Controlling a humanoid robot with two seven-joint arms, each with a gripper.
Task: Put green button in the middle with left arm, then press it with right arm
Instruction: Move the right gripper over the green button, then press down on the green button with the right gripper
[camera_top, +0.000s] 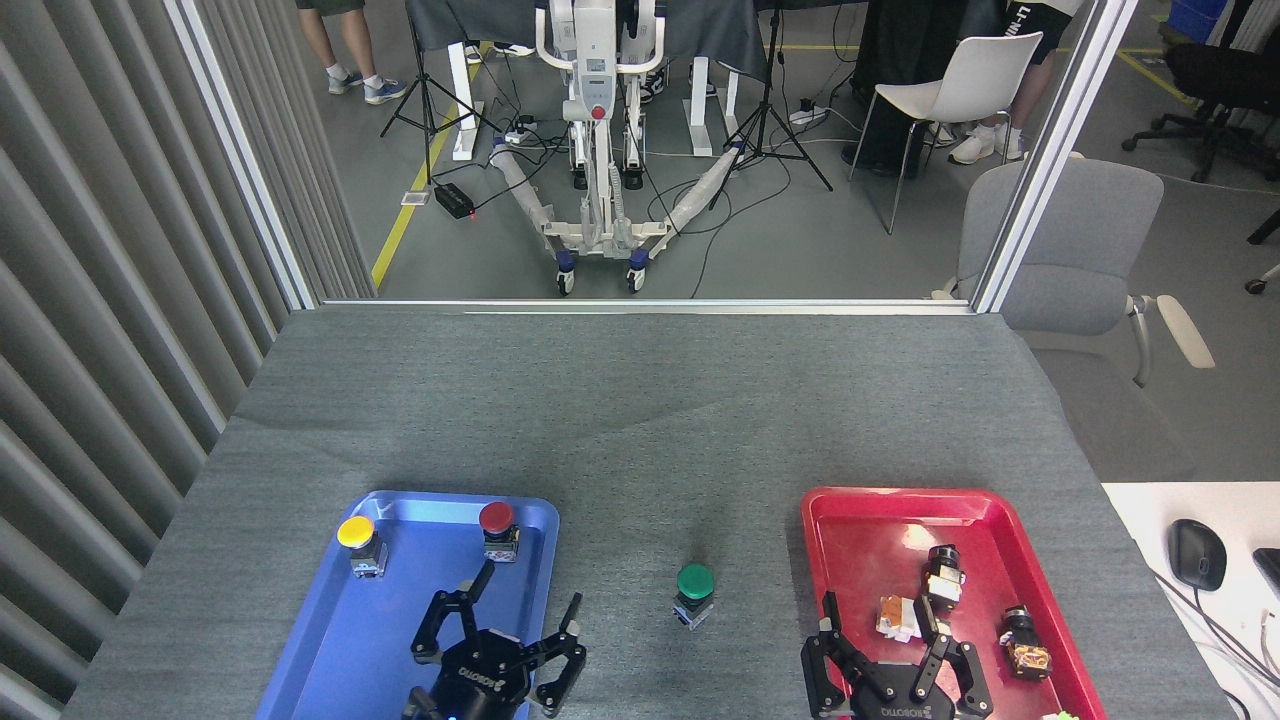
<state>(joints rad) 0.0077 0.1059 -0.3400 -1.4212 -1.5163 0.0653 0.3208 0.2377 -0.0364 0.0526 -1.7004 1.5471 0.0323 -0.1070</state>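
Note:
The green button (694, 592) stands upright by itself on the bare grey cloth (640, 420) between the two trays. My left gripper (505, 640) is open over the near right part of the blue tray (330, 640), well to the left of the button and holding nothing. My right gripper (885, 655) is open at the near edge of the red tray (860, 520), to the right of the button, with nothing between its fingers.
A yellow-capped button (360, 542) and a red-capped button (498, 530) stand at the far end of the blue tray. Several small parts (940, 590) lie in the red tray. A mouse (1196, 552) sits on a white desk at right.

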